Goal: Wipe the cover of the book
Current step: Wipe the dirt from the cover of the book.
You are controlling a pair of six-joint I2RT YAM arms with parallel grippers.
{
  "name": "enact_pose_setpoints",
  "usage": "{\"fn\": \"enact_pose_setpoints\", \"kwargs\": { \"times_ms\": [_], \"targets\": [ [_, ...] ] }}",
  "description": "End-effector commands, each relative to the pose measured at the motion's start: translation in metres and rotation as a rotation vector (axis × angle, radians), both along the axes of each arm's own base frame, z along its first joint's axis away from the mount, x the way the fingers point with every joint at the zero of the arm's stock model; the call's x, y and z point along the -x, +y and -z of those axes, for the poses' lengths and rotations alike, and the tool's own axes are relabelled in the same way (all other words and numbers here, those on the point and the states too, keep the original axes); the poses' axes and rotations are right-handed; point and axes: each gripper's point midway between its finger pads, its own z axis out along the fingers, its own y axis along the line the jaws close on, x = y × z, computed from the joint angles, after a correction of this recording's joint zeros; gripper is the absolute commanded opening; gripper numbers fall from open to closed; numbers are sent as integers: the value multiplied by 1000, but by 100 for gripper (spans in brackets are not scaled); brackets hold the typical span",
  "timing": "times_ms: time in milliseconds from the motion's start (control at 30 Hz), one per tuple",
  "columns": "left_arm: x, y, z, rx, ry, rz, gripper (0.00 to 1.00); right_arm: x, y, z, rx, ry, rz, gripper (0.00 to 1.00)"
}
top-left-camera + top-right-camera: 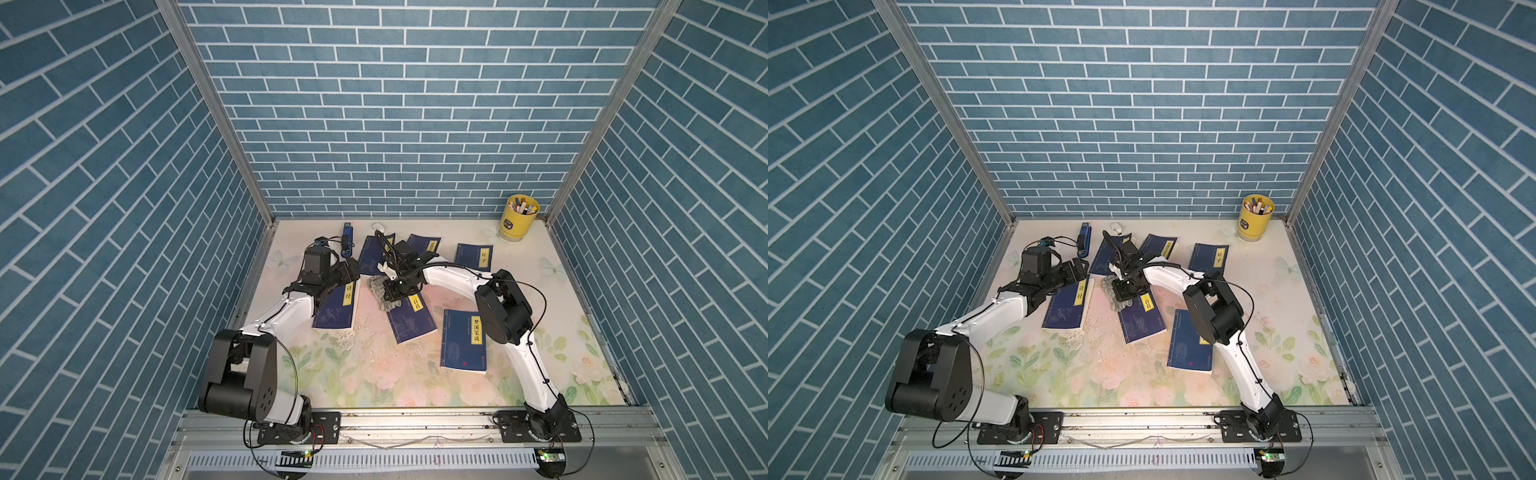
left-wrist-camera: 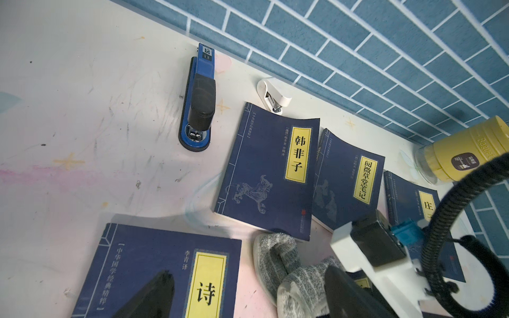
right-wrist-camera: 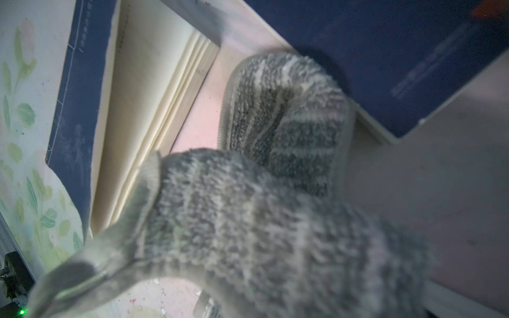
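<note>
The right hand (image 1: 391,292) is clenched on a grey striped cloth (image 1: 376,286). The cloth bunches beneath the hand and spills out past its fingertips onto the bench (image 1: 365,374). This hand stands over the top corner of the 三百首 book (image 1: 413,328), which lies flat and cover up, running from under the hand back toward the right arm's base. In the right wrist view the cloth fills most of the picture. Just beyond the hand, the cloth's far fold meets the near corner of the 韩非子 book (image 2: 264,170).

The left hand (image 1: 348,272) is released, its jaws standing wide with nothing between them. It hangs over the top edge of the 诗 book (image 1: 334,311), which lies flat beneath it. In the left wrist view one finger (image 2: 154,294) sits over that cover, beside the yellow title strip. I cannot tell whether it presses on the cover. The cloth lies between the two hands, just beside the left hand's other finger.

Beyond the left hand a blue stapler (image 1: 347,240) rests on the bench. A yellow pen cup (image 1: 517,220) stands well apart from the right hand, in the far corner.
</note>
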Motion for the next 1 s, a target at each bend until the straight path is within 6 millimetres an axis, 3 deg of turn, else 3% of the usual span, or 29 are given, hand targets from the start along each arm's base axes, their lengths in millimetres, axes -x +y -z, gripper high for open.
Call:
{"fn": "enact_pose_setpoints", "kwargs": {
  "times_ms": [0,100,133,400,533,700,967],
  "targets": [
    [0,3,-2,6,-13,-6,91,36,-42,41,170,83,-27,0],
    [-3,1,0,10,-13,-3,91,58,-61,43,208,86,-26,0],
    [-4,0,1,13,-12,-2,91,65,-64,33,194,78,-23,0],
    [-13,-6,19,35,20,10,89,140,-99,47,225,195,15,0],
    [-15,-5,22,30,23,5,90,155,-114,46,227,215,53,0],
    [-16,-7,20,36,20,12,90,138,-114,45,231,188,71,0],
    [-8,-5,13,32,11,13,90,56,-97,44,180,143,108,0]
  ]
}}
